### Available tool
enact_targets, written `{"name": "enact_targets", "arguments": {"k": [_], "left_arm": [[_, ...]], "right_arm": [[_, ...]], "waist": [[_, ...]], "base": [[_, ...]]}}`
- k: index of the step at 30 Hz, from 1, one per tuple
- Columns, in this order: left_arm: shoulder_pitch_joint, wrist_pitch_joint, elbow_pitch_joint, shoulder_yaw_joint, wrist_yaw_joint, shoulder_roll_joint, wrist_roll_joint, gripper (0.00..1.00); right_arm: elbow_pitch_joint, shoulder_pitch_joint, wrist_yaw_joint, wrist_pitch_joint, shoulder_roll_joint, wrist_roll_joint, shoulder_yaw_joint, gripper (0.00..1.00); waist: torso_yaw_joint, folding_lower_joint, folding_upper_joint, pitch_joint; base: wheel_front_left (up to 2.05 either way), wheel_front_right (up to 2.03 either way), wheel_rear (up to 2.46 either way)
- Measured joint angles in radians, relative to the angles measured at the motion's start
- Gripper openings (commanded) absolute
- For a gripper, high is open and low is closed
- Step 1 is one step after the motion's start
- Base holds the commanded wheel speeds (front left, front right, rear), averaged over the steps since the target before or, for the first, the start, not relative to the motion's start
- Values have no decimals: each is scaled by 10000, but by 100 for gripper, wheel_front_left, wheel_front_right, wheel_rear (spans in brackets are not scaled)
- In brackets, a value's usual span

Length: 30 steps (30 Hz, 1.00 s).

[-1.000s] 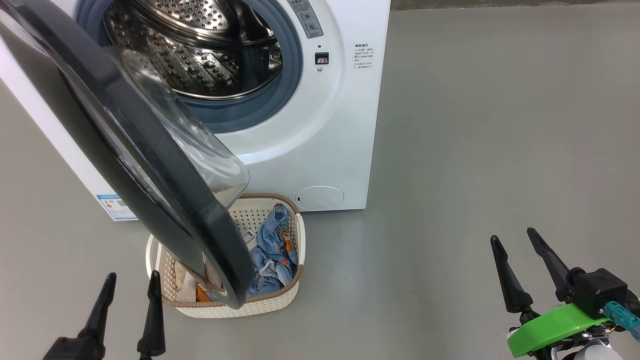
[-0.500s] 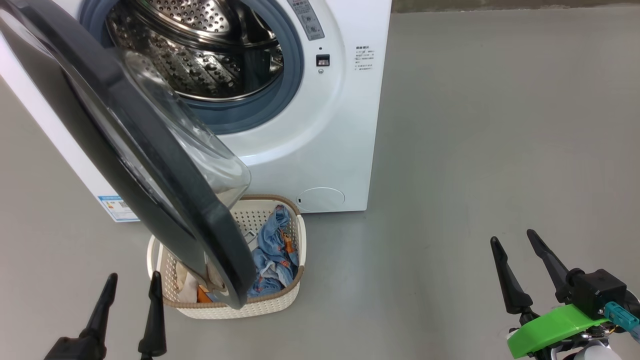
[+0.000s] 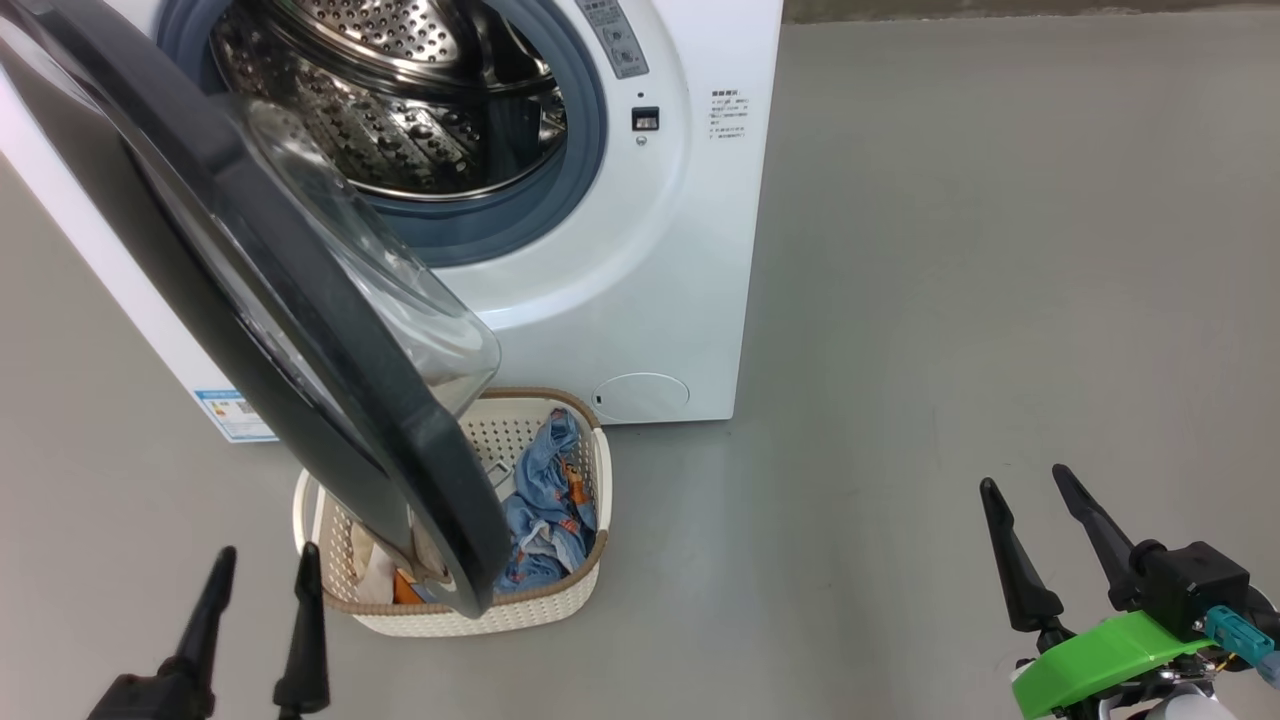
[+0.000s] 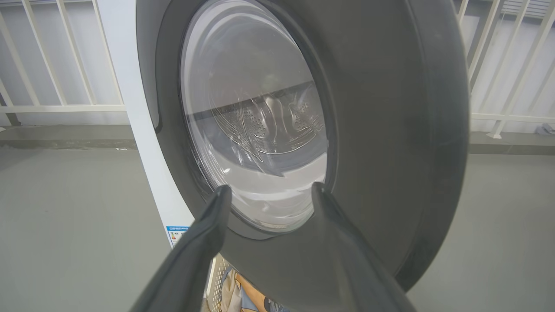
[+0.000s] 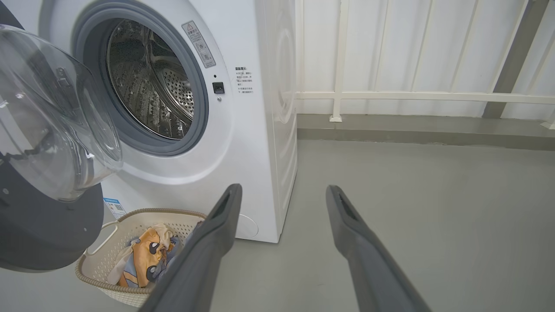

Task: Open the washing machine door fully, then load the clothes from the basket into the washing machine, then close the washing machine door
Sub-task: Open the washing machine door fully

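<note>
Washing machine [image 3: 620, 300] on floor [image 3: 950, 250], upper left in head view. Washing machine door [image 3: 440, 490] swung out leftward, overhanging basket [image 3: 470, 620]. Basket on floor just before machine, clothes [image 3: 545, 500] inside. Left claw [image 3: 267, 550] beside basket; right claw [image 3: 1024, 476] well apart, to its right.

Head cam high, downward; wrist cams low, fwd; door [image 3: 440, 490], basket [image 3: 480, 615] in all.
</note>
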Motion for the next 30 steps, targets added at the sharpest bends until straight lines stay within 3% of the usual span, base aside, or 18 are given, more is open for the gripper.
{"name": "enact_targets", "arguments": {"k": [1, 2, 8, 17, 24, 30], "left_arm": [[0, 0, 0, 2, 0, 0, 0, 17], [0, 0, -2, -2, 0, 0, 0, 0], [-4, 0, -399, 119, 2, 0, 0, 0], [-1047, -12, -4107, 163, -69, 38, 291, 0], [-2448, -15, -5536, -2150, -322, 447, 479, 0], [-3116, -17, -5461, -4533, -366, 546, 468, 0]], "right_arm": [[13, 0, 0, 0, 12, 0, -2, 100], [27, 0, 0, 0, 21, 0, -2, 100], [65, 0, 0, 0, 48, 0, -96, 100], [199, -3, 0, 0, 113, 2, -161, 100], [265, -4, 0, 0, 128, 2, -161, 100], [353, -5, 0, 0, 142, 6, -109, 100]], "waist": [[-3, 0, 0, 3], [-1, 0, 0, 5], [43, 0, 0, -15], [162, 0, 0, -55], [202, 0, 0, -172], [67, 0, 0, -243]], "base": [[0, 0, 0], [0, 0, 0], [0, 0, 0], [0, 0, 0], [0, 0, 0], [0, 0, 0]]}}
